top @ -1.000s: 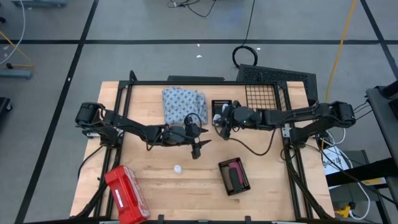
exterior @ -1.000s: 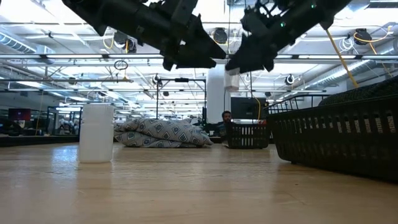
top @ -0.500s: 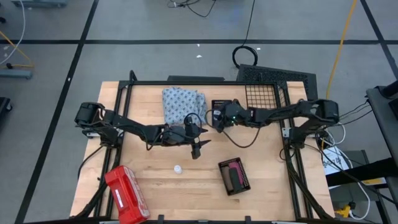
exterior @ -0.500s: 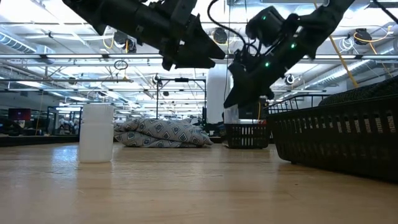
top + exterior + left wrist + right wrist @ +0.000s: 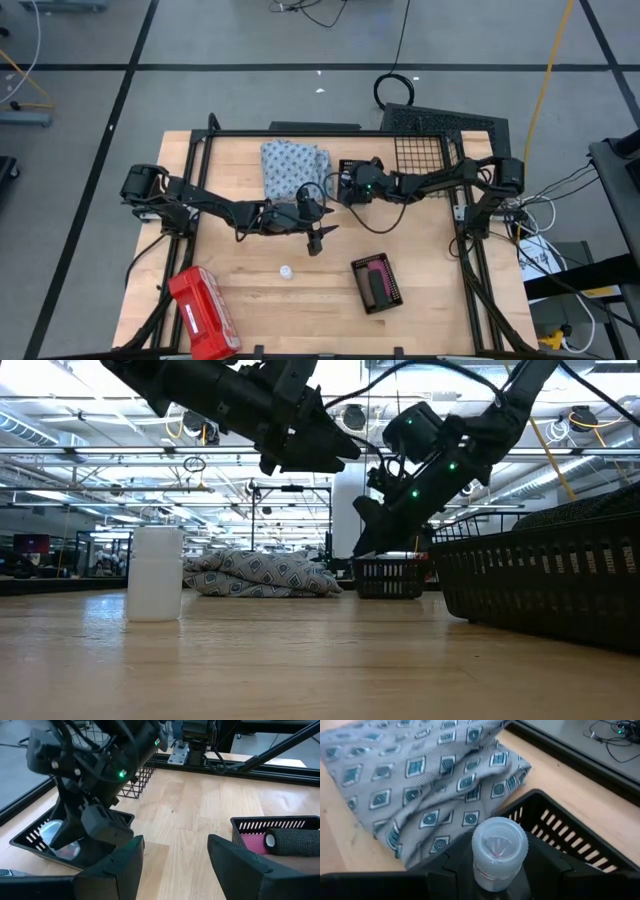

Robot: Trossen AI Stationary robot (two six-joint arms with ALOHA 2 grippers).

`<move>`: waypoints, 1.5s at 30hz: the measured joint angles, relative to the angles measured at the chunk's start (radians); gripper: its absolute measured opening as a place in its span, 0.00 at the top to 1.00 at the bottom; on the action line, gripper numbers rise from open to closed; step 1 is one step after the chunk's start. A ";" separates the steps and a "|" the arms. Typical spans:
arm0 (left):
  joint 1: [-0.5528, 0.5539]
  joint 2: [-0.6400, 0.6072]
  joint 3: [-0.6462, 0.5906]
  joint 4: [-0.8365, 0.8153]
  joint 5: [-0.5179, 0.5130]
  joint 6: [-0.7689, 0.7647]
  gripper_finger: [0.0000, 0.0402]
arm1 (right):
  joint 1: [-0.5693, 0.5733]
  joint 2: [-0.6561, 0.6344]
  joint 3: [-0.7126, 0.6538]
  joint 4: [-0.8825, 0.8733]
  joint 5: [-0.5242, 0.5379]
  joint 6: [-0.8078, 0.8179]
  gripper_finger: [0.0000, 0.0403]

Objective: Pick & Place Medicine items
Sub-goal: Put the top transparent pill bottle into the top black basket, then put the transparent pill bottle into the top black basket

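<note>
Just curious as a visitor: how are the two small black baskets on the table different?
The basket beside the patterned cloth sits at the far side; the other basket sits near the front edge. The far one has a small clear-topped bottle held over it; the near one holds a black tube on pink. Both are black, slotted plastic.

The place was a large robotics lab or industrial test hall, not a home. The wooden table (image 5: 250, 280) stood on a grey concrete floor (image 5: 80, 100) marked with dark tape lines, and a black metal frame (image 5: 300, 133) was fixed around it. Loose cables (image 5: 395, 90) lay on the floor behind the table. In the low view the room behind was very wide and open, with a high ceiling (image 5: 100, 455) of white beams, pipes and long lamps, and rows of work stations with screens (image 5: 30, 544) far away.
</note>
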 joint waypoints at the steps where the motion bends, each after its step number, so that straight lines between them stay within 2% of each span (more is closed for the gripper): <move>1: 0.000 0.000 0.000 0.000 0.000 0.000 0.43 | -0.001 0.008 0.000 0.002 0.000 -0.002 0.67; 12: 0.000 0.000 0.000 0.000 0.000 -0.001 0.43 | -0.007 0.038 0.000 0.007 0.028 -0.045 0.65; 32: 0.000 0.000 0.000 0.000 0.000 -0.045 0.43 | -0.006 0.029 0.000 -0.004 0.022 -0.097 0.46; 40: 0.000 0.000 0.000 -0.075 0.000 -0.096 0.43 | 0.026 -0.028 -0.001 -0.030 0.019 -0.125 0.43; 45: 0.000 -0.004 0.000 -0.179 0.011 -0.107 0.43 | 0.096 -0.131 0.000 -0.074 0.018 -0.164 0.44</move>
